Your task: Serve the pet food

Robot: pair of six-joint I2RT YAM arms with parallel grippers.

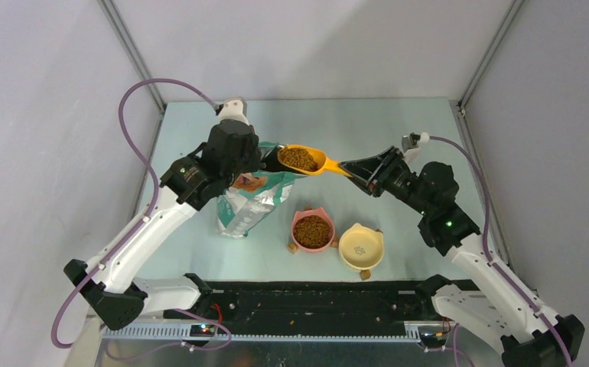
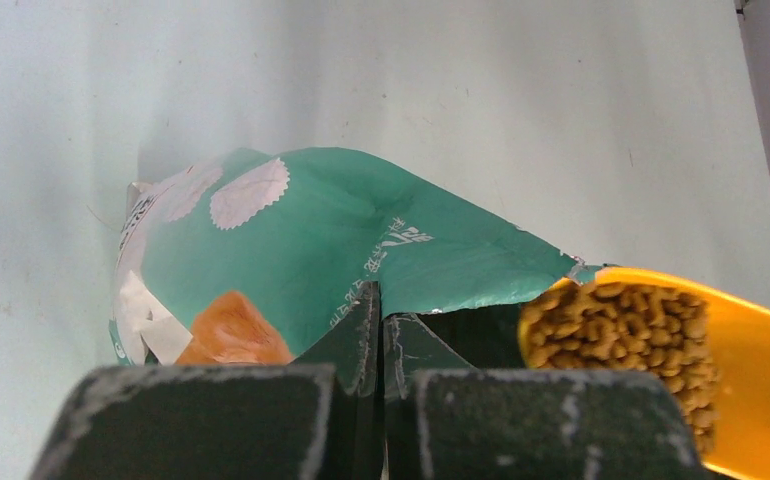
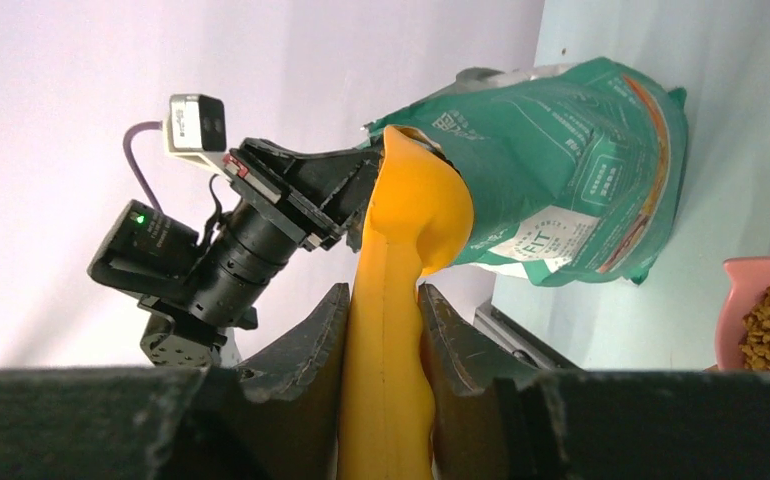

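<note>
Loaded scoop (image 1: 310,160) at bag (image 1: 252,202) mouth.
Your right pincer (image 1: 350,170) grips scoop, left pincer (image 2: 381,335) clamps bag rim; next, tip kibble (image 1: 298,158) into yellow bowl (image 1: 361,248).

So, the left arm (image 1: 150,225) and right arm (image 1: 467,252) are reached up and inward, elbows out wide. The left gripper (image 1: 267,162) is clamped tight, jaws pinched on the bag (image 2: 361,230) rim. The right gripper (image 1: 353,170) is aimed left, wrist rolled sideways, jaws closed partway around the scoop handle (image 3: 386,380).
</note>
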